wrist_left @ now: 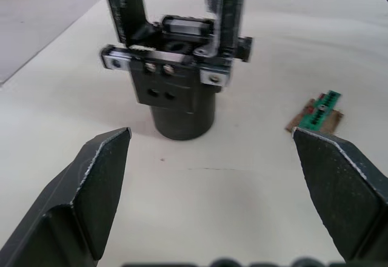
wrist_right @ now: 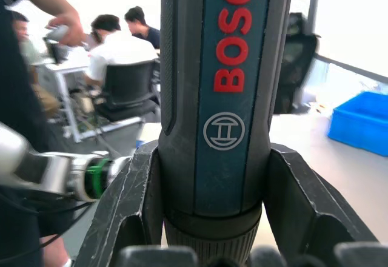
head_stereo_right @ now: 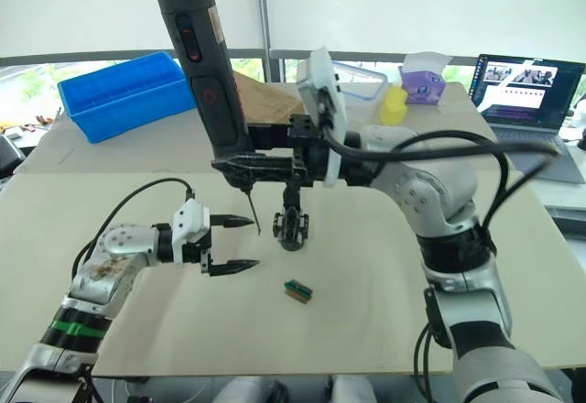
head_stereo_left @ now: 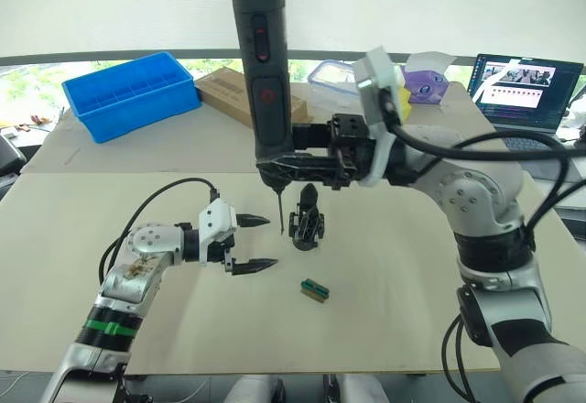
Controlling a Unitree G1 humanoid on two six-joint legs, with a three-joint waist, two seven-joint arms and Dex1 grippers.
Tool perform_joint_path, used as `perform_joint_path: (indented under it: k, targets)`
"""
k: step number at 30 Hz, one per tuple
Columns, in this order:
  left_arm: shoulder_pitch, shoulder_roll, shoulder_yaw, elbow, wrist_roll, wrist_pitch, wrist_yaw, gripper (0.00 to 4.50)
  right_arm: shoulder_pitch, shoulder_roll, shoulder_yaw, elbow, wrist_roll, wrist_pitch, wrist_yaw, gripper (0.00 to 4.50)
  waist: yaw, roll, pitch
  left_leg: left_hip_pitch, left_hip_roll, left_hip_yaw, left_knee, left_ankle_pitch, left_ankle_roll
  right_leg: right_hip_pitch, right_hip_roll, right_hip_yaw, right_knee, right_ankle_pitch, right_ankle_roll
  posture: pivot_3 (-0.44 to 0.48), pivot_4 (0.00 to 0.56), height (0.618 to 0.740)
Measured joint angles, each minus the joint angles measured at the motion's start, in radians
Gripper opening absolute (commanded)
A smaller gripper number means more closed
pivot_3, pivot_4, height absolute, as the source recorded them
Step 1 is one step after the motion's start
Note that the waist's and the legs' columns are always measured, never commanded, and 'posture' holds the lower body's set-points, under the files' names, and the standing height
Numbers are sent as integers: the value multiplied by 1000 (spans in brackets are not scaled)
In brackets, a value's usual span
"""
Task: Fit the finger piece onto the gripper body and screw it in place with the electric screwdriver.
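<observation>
The left gripper [head_stereo_left: 249, 243] is hovering over the bench [head_stereo_left: 385, 321] with fingers apart, gripping nothing. The gripper body [head_stereo_left: 306, 224] is standing mid-bench, a green-and-brown block [head_stereo_left: 315, 290] lying nearer the front edge. The right gripper [head_stereo_left: 298, 167] is clamping the electric screwdriver [head_stereo_left: 263, 64] upright, bit pointing down beside the gripper body.

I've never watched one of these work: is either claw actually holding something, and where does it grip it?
The right gripper clamps the electric screwdriver near its lower end, just above the bit, with the handle standing upright. The left gripper is open and holds nothing.
</observation>
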Motion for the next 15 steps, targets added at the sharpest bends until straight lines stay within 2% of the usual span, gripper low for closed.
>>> perform_joint_path:
  k: [8,15]
  targets:
    - [-85,-36,-40,139,38,-71,-40,4500,-19,2,7,98,-144,-24,41,1919,-9,0,0,-1,0,0,0,0,0,-1,1,-2,2,0,0,0,150,740]
    - [-122,-59,-51,201,65,-115,-57,4500,-16,7,2,95,-158,-13,52,1919,-22,0,0,-1,0,0,0,1,-1,-1,0,-1,1,0,0,0,150,740]
